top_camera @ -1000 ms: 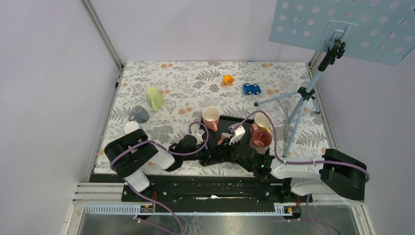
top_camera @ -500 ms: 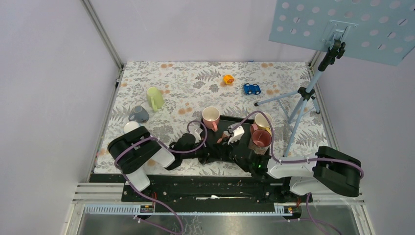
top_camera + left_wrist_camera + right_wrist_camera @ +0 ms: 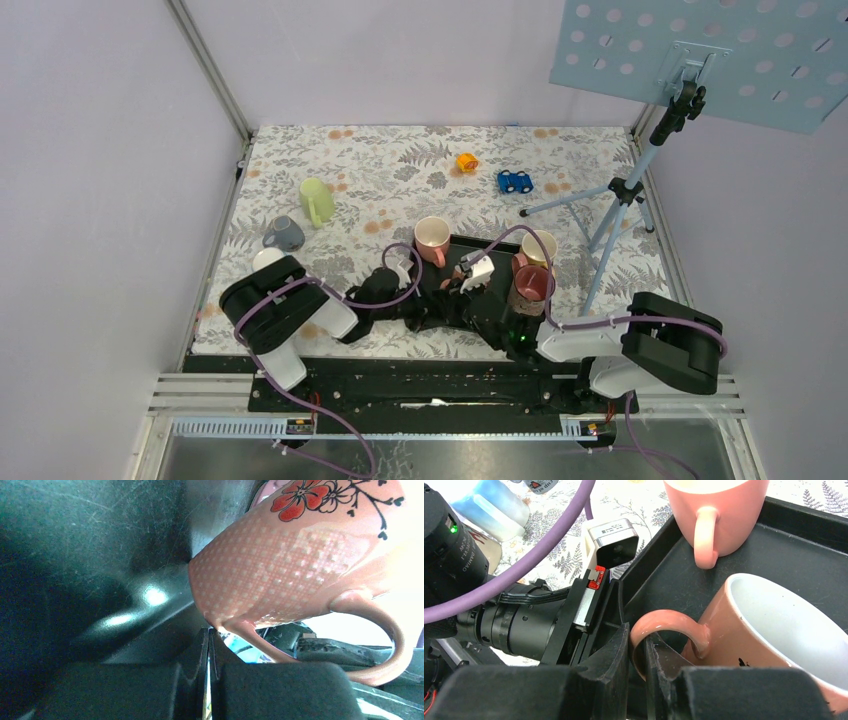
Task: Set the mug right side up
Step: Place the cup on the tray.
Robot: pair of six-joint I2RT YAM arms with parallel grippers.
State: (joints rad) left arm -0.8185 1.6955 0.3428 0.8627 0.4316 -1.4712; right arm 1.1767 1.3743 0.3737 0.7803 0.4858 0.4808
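A salmon mug (image 3: pixel 774 630) with a white inside and a red flower print (image 3: pixel 300 492) is tilted in the black tray (image 3: pixel 799 545). My right gripper (image 3: pixel 638 645) is shut on its handle (image 3: pixel 664 625), one finger inside the loop and one outside. In the top view the right gripper (image 3: pixel 458 285) is over the tray's left part. My left gripper (image 3: pixel 208 650) is shut and empty, just below the mug's base and handle. In the top view the left gripper (image 3: pixel 425 292) is at the tray's left edge, tip to tip with the right one.
An upright pink mug (image 3: pixel 432 238), a yellow mug (image 3: pixel 537 247) and a maroon mug (image 3: pixel 530 285) stand in the tray. A green mug (image 3: pixel 316 200), a grey mug (image 3: pixel 284 234) and a white cup (image 3: pixel 266 259) are at left. A tripod (image 3: pixel 620 200) stands at right.
The right arm has swung left, but its gripper has barely moved. The left arm has shifted slightly. The other mugs have not moved.
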